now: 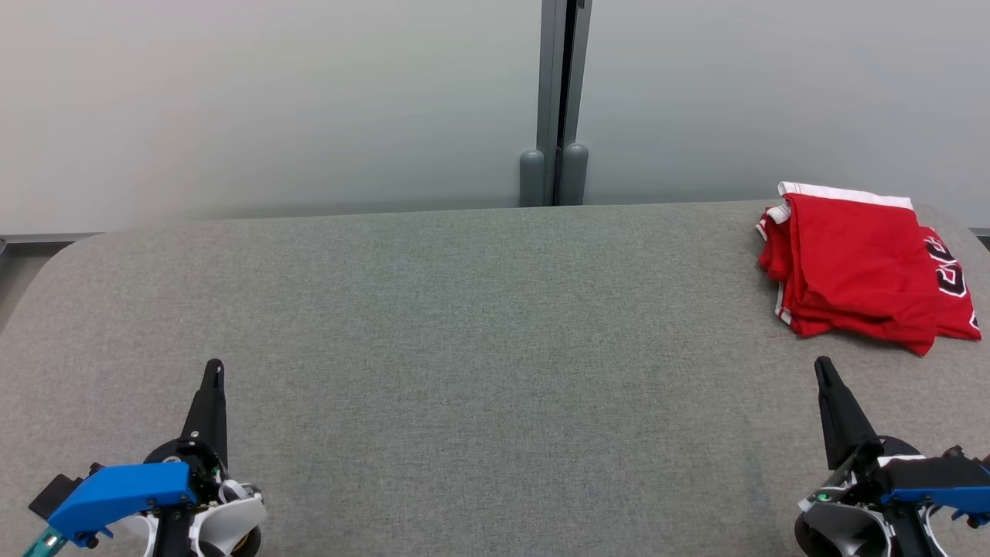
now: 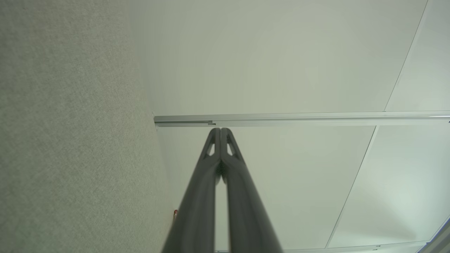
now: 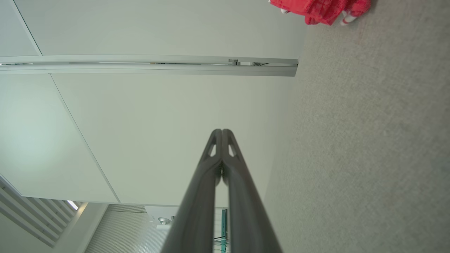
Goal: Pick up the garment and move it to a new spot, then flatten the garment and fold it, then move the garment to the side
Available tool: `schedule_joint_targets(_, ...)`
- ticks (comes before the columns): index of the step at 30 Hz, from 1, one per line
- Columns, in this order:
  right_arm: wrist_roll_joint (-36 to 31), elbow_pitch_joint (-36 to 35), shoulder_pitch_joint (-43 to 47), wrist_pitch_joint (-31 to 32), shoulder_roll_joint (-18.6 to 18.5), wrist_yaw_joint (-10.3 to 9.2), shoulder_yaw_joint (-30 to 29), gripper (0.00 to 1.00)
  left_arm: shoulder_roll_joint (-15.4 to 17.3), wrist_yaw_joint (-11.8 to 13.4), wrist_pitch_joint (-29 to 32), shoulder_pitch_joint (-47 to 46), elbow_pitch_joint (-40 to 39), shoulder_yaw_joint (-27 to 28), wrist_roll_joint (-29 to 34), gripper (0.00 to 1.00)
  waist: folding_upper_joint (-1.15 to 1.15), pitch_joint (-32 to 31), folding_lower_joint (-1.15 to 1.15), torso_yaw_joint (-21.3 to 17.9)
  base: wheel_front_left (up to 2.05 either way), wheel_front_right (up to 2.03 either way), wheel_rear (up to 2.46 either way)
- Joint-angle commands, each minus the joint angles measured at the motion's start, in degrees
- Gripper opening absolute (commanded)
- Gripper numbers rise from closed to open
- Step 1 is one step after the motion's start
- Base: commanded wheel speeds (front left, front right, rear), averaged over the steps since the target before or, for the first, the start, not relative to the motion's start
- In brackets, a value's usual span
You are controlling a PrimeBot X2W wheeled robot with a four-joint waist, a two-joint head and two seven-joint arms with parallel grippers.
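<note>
Closest to me, the left gripper (image 1: 214, 365) sits low on the left above the table (image 1: 464, 309). Its two dark fingers are pressed together into one spike and hold nothing. The left wrist view agrees, with the tips meeting and no gap between them. The right gripper (image 1: 821, 362) sits at the lower right in the same pose, fingers closed tight and empty, tips touching in its own wrist view. Both point away from me across the grey fabric top, and neither rests on it. The middle of the table is bare cloth. Further out, the garment (image 1: 858, 263) lies at the far right corner, beyond the right gripper and apart from it. It is red with white trim, folded into a loose stack, with black-and-white lettering on its right part. One edge of it shows at the top of the right wrist view. Behind the table stands a pale wall (image 1: 271, 100), with a grey post (image 1: 562, 100) behind the middle of the back edge.
</note>
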Motion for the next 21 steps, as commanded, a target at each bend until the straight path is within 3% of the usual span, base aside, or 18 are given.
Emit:
schedule_joint_targets(1,0.15,0.1,-0.61,0.15,0.05,0.02,-0.12,0.0,-0.13,-0.27,0.18,-0.58,-0.02,0.07,-0.19,0.0,0.0,0.0,-0.01,0.0,0.0,0.0,0.0)
schedule_joint_targets(21,0.15,0.09,-0.61,0.15,0.05,0.02,-0.11,0.0,-0.13,-0.27,0.18,-0.58,-0.03,0.07,-0.19,0.0,0.0,0.0,-0.01,0.0,0.0,0.0,0.0)
